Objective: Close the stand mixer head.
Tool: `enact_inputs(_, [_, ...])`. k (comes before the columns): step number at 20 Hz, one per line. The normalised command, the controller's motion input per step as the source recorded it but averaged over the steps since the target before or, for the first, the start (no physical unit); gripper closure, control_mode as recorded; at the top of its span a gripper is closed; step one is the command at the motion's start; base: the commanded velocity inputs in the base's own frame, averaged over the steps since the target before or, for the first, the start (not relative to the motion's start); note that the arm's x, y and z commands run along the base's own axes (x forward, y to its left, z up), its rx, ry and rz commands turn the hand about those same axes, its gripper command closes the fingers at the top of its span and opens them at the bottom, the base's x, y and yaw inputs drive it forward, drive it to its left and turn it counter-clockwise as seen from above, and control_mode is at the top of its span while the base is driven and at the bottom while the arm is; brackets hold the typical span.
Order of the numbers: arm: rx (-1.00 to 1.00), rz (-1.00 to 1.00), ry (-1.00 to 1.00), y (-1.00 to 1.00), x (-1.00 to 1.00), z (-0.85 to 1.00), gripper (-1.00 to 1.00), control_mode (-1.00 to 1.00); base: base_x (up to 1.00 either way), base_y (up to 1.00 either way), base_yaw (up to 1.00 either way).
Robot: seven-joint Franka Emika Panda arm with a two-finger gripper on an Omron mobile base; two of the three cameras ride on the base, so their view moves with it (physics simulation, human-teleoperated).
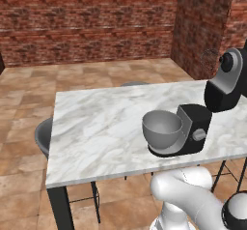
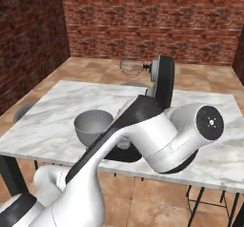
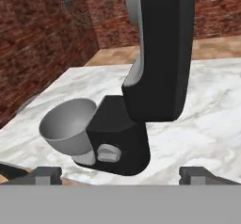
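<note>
The stand mixer head [image 1: 226, 81] is tilted up and back, well clear of the grey metal bowl [image 1: 161, 126]. Its wire whisk [image 1: 210, 60] points out into the air. In the hand view the head [image 3: 162, 53] rises upright just ahead, above the black base column [image 3: 117, 136] with its small grey knob [image 3: 108, 152]; the bowl [image 3: 66, 126] sits to the left. My gripper [image 3: 122, 175] is open, fingertips [image 3: 47, 173] wide apart, a short way in front of the base and touching nothing. From the right base view, the head [image 2: 164, 80] and whisk [image 2: 131, 66] stand behind my arm.
The mixer stands near the middle of the front edge of a white marble table [image 1: 96, 127] on black legs. Round dark stools [image 1: 42, 136] sit partly under its left and far sides. Brick walls [image 1: 87, 21] close the room behind and to the right.
</note>
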Motion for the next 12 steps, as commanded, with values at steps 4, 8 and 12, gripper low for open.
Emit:
enact_inputs(4, [0.00,0.19,-0.37,-0.26,0.13,0.10,-1.00,-1.00,0.00,0.00,0.00])
enact_inputs(8, [0.00,0.20,-0.37,-0.12,0.45,0.02,-1.00,-1.00,0.00,0.00,0.00])
enact_inputs(12, [0.00,0.20,-0.29,-0.01,0.71,0.03,-1.00,-1.00,0.00,0.00,0.00])
